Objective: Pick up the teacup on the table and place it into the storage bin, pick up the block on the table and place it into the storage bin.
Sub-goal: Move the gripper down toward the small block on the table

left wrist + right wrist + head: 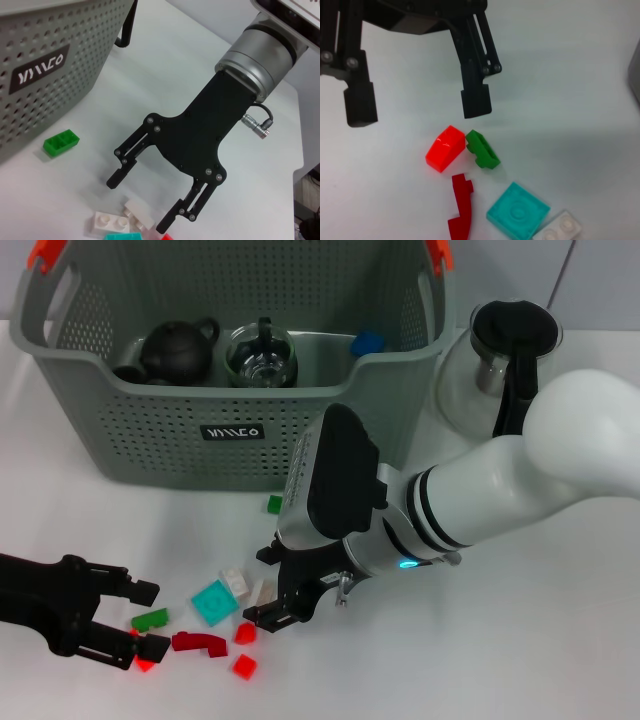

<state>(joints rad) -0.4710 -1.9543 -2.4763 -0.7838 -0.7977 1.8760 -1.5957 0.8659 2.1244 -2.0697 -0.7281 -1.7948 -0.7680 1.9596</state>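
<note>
1. Lower left of the head view: left gripper (140, 618) lay low over the table (540, 640), fingers apart w/ nothing between them; a small green block (150, 619) and a bright red block (145, 662) sat right at its tips, prob. lined up for a grab.
2. Just right of that: dark red curved piece (199, 643), teal square block (214, 602), white bricks (243, 585) and two more small red ones, scattered close together.
3. Centre: right gripper (277, 587) pointed down at the white bricks, jaws spread, holding nothing – looked like an approach to pick one.
4. Upper frame, left to centre: storage bin (150, 440) stood behind the blocks; a dark teapot, a glass vessel and a blue block were inside. Couldn't tell whether any of these was the teacup.
5. Upper right: glass pitcher (490, 370) beside the bin.
</note>
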